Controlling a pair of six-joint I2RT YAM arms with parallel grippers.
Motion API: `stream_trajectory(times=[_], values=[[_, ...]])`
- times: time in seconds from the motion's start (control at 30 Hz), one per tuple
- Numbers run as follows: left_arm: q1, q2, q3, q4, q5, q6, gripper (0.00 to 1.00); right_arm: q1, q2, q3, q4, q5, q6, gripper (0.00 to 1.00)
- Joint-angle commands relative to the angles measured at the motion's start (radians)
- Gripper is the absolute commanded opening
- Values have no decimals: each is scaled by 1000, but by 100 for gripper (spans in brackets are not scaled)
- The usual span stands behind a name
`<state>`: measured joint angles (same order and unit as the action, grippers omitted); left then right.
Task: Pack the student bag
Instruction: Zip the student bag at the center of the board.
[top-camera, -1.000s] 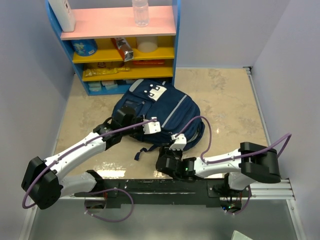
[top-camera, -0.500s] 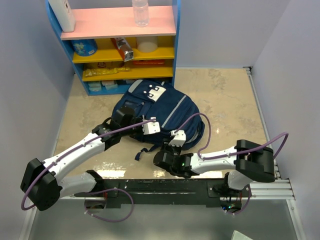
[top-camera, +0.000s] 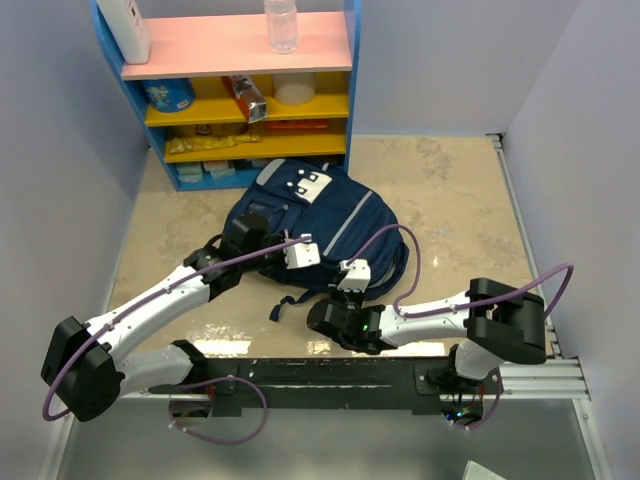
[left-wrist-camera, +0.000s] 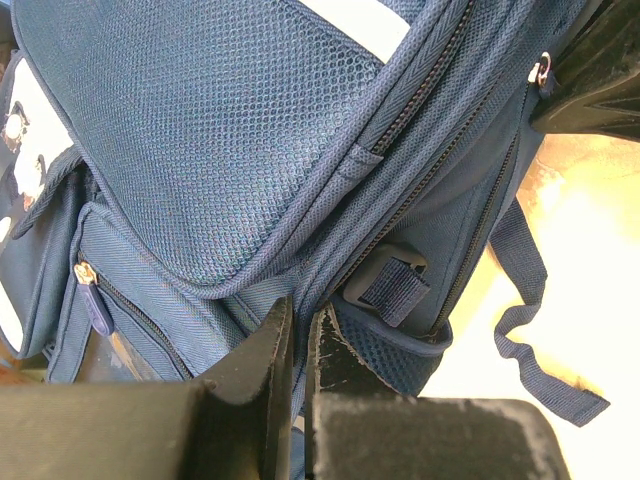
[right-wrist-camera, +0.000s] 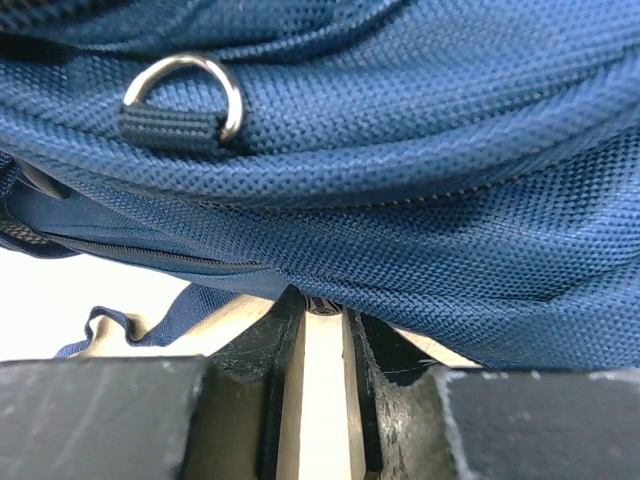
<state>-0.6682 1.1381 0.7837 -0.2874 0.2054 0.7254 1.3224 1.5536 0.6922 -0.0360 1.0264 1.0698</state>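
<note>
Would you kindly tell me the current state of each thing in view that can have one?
student bag, lying front-up on the table, visible zips closed.
left gripper, shut on the student bag's fabric edge.
right gripper, jaws nearly together at the student bag's lower edge; grip unclear.
bottle, upright on top of the shelf unit.

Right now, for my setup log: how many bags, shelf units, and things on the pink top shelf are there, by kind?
navy backpack: 1
blue shelf unit: 1
clear plastic bottle: 1
white container: 1
Total: 4
</note>
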Motion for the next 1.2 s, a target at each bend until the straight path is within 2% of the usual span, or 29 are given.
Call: stream_trajectory(times=[0.0, 0.03, 0.07, 0.37, 0.6, 0.7, 0.9, 1.17], values=[[1, -35, 23, 36, 51, -29, 0, -12, 2, 32, 67, 15, 1, 6], [1, -35, 19, 39, 48, -29, 0, -12, -21, 30, 58, 2, -2, 1], [1, -34, 15, 40, 46, -26, 0, -11, -33, 23, 50, -5, -1, 0], [1, -23, -63, 76, 17, -4, 0, 1, -311, -120, -21, -153, 57, 0], [1, -18, -81, 82, 20, 0, 0, 3, -403, -174, -122, -236, 166, 0], [1, -21, -81, 79, 19, 5, 0, 1, -426, -181, -194, -230, 209, 0], [1, -18, -63, 70, 38, -6, 0, 9, -417, -157, -206, -160, 176, 0], [2, -35, -60, 40, 32, 9, 0, 14, -438, -114, -383, -62, 248, 0]])
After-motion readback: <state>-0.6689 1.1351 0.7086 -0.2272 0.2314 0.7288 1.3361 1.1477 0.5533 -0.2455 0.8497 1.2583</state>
